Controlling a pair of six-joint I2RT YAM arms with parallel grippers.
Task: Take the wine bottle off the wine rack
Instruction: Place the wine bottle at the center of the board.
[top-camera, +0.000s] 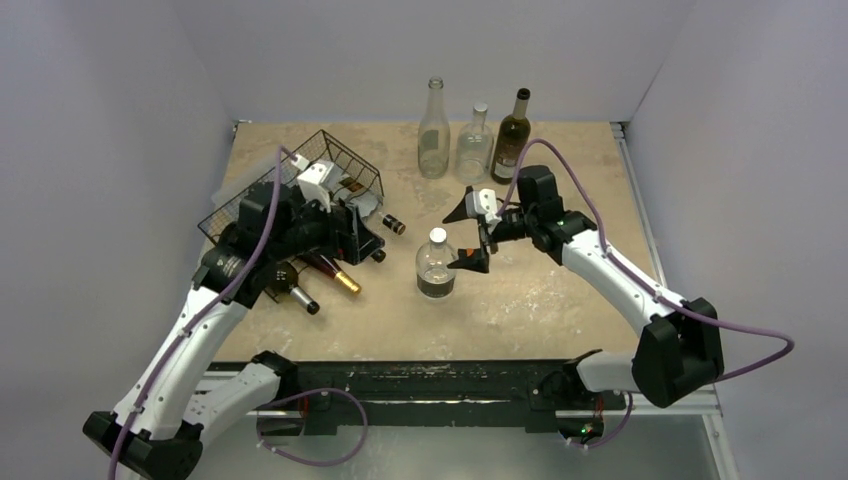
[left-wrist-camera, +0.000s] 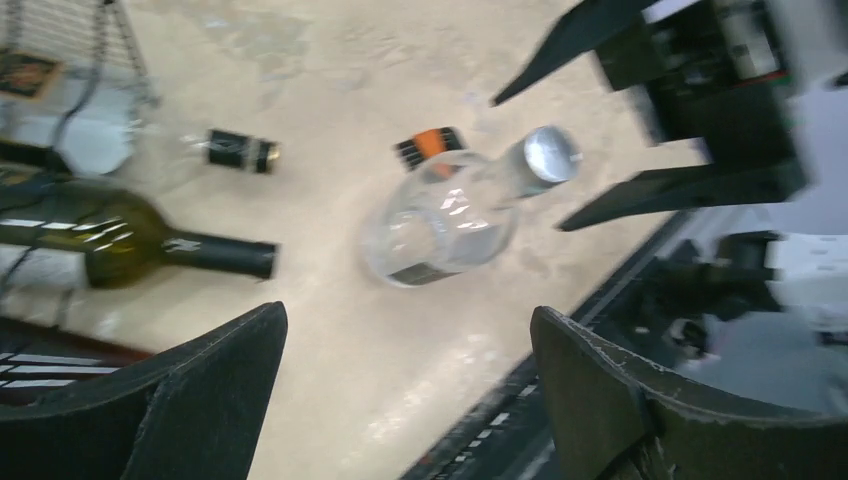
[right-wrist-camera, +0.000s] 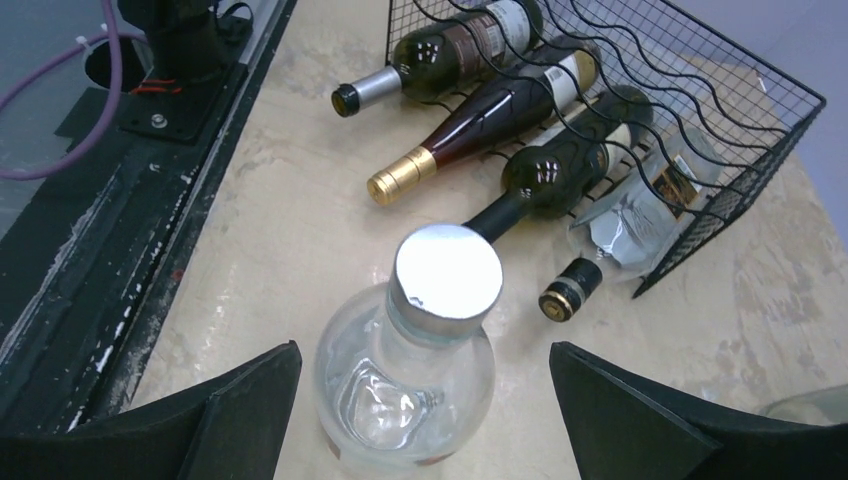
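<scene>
Right pincer (top-camera: 449, 241) gapes wide astride the upright clear bottle (top-camera: 436, 268) at frame centre, gripping nothing. Left pincer (left-wrist-camera: 408, 312), jaws apart and empty, hangs by the wine rack (top-camera: 350, 165) at upper left, nearer the wine bottles (top-camera: 330, 272) lying there, necks pointing lower right.

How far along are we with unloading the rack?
Done: a clear bottle stands upright mid-table, with three bottles at the back edge. In hand: nothing; the left tool is open, and the right tool is open beside the clear bottle. Left: four bottles lie in the rack.
</scene>
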